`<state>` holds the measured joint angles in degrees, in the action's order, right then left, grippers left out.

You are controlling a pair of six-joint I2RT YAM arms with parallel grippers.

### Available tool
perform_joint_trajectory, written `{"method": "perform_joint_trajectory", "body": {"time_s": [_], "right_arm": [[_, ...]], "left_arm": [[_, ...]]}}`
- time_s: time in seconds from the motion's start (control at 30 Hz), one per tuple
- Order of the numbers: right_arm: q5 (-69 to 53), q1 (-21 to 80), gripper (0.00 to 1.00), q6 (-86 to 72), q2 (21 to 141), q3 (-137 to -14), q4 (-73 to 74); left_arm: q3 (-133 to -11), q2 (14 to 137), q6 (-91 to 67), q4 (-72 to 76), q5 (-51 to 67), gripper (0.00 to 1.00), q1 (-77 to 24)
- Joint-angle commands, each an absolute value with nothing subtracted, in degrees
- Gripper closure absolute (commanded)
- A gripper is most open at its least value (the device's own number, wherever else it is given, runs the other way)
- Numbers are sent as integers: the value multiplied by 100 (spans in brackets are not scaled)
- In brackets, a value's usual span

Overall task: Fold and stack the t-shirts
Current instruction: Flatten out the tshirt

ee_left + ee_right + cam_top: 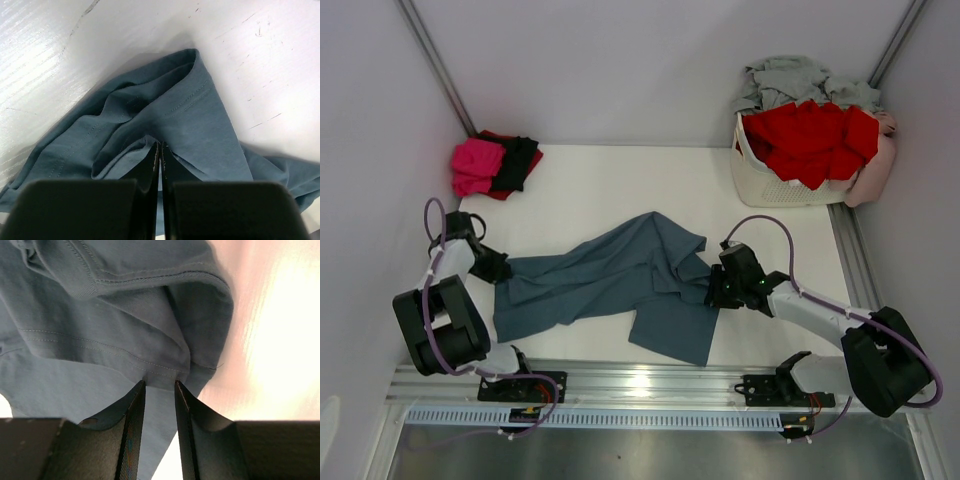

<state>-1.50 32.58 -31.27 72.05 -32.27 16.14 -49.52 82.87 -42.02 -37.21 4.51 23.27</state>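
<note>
- Left gripper (159,149), right under its own wrist lens, has both black fingers pressed together on a bunched hem of the slate blue-grey t-shirt (610,275). The bite is small, so a sharp tug may slip it.
- Right gripper (160,385) has its fingers narrowly apart, with nothing gripped between them yet. It looks poised over a thick seamed fold at the shirt's 3 o'clock edge.
- That shirt lies crumpled across the middle of the table (620,190), strung between the two grippers from 9 o'clock to 3 o'clock. One doubled flap trails toward 6 o'clock and another rumples toward 12.
- My judgement is that the step in hand is spreading the shirt flat before any fold.
- To do it well, once both grippers hold the cloth, draw the grips apart evenly toward 9 and 3, low over the table, until the middle wrinkles go.
- A slight lift should let the 6 o'clock flap fall open instead of dragging under.
- Unequal pull would skew the cloth, so both sides should move together.
- At 10 o'clock the folded pile (495,165) of pink, black and red shirts sits well apart from the cloth.
- At 1 o'clock the basket (790,185) holds red and grey shirts.
</note>
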Motion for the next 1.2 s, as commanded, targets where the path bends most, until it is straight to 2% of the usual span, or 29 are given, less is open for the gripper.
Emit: {"method": "perform_joint_trajectory", "body": {"time_s": [0.0,0.3,0.4,0.6,1.17], "right_arm": [[-167,3252,66,-3050,7207,-3366,1459],[255,3243,62,-3050,7304,-3410,1837],[281,3243,58,-3076,7260,-3384,1872],[211,3243,60,-3120,7242,-3235,1741],[132,3252,90,-3164,7198,-3208,1591]], "left_arm": [[-4765,8016,-4245,-3568,571,99,2373],[-4658,7945,-4192,-3480,615,99,2373],[-4632,7937,-4184,-3463,633,99,2373],[-4614,7945,-4157,-3437,659,99,2373],[-4570,7989,-4140,-3357,764,99,2382]]}}
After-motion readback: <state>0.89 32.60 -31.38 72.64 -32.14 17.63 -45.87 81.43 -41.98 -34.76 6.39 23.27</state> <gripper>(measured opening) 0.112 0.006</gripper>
